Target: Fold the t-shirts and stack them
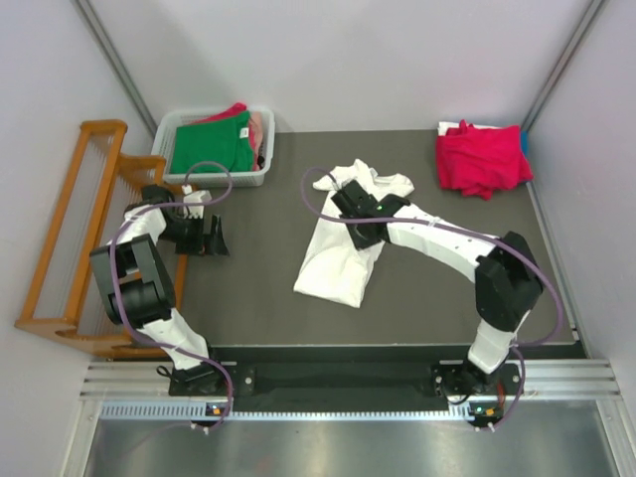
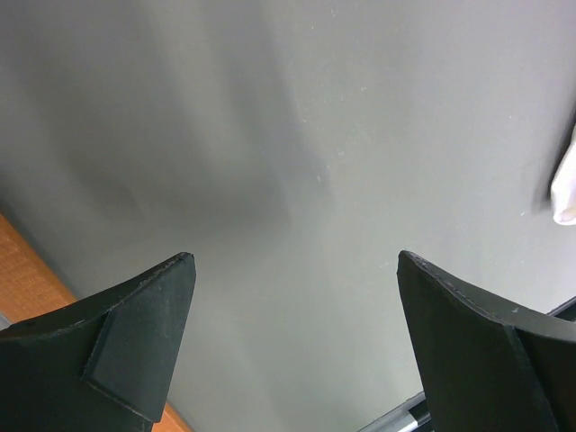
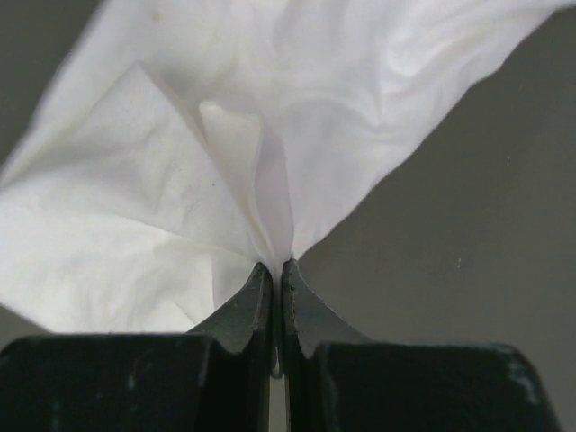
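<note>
Student: Right gripper (image 3: 277, 273), jaws clenched on a thin pinch of the white shirt (image 3: 180, 171). What may fail here?

Tutor: Hold is narrow and sits at a crease. A quick lift may, in my judgement, slip the cloth out. It may also take one layer only, so the shirt bunches instead of folding.

Student: And the left gripper (image 2: 292, 261)?

Tutor: Released, jaws wide, nothing between them. It hangs over bare table (image 2: 297, 135) near the left edge, well apart from the shirt. With no second hold, a one-sided pull would likely drag the whole shirt across the table rather than turn a flap.

Student: What does each view add?

Tutor: Right wrist view alone shows the pinch; from above, the wrist covers it. Top view alone shows the layout:
- white shirt crumpled at mid-table
- red shirts (image 1: 482, 159) heaped at the far right corner
- green shirt (image 1: 211, 144) in the basket (image 1: 224, 182) at the far left corner
- rack (image 1: 62, 234) beside the left edge

Left wrist view gives bare table and a white sliver at its right margin, likely the shirt.
</note>
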You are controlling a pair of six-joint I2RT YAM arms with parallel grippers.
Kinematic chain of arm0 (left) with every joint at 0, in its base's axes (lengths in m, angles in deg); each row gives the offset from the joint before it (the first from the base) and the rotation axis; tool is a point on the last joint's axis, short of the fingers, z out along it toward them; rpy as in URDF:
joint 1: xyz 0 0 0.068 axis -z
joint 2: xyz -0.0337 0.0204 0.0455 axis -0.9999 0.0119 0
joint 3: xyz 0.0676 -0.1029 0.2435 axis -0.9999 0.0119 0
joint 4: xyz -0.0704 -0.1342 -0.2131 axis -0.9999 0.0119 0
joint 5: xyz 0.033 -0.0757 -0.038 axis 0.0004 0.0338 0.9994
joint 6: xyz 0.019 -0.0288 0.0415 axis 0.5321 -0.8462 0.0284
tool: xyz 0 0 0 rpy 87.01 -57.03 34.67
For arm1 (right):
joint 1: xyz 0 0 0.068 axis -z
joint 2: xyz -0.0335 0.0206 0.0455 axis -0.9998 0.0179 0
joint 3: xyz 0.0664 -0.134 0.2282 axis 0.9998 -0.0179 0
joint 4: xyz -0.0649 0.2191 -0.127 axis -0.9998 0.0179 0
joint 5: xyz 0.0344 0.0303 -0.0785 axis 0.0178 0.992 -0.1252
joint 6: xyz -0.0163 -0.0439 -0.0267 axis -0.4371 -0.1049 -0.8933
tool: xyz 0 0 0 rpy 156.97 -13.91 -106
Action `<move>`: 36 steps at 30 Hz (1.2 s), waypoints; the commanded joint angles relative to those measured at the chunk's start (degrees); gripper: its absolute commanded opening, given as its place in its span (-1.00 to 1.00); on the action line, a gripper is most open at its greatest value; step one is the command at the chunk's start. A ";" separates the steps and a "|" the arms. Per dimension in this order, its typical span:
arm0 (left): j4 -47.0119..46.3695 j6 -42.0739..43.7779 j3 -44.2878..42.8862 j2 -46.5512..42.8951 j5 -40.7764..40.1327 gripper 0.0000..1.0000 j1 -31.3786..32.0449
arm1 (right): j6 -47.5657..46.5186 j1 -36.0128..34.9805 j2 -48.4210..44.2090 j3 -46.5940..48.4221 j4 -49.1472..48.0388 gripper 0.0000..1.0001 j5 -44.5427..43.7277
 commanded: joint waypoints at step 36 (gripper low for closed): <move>2.07 -0.51 -1.68 -2.02 1.90 0.96 2.52 | 7.21 -21.56 -6.39 -8.90 7.84 0.82 -8.43</move>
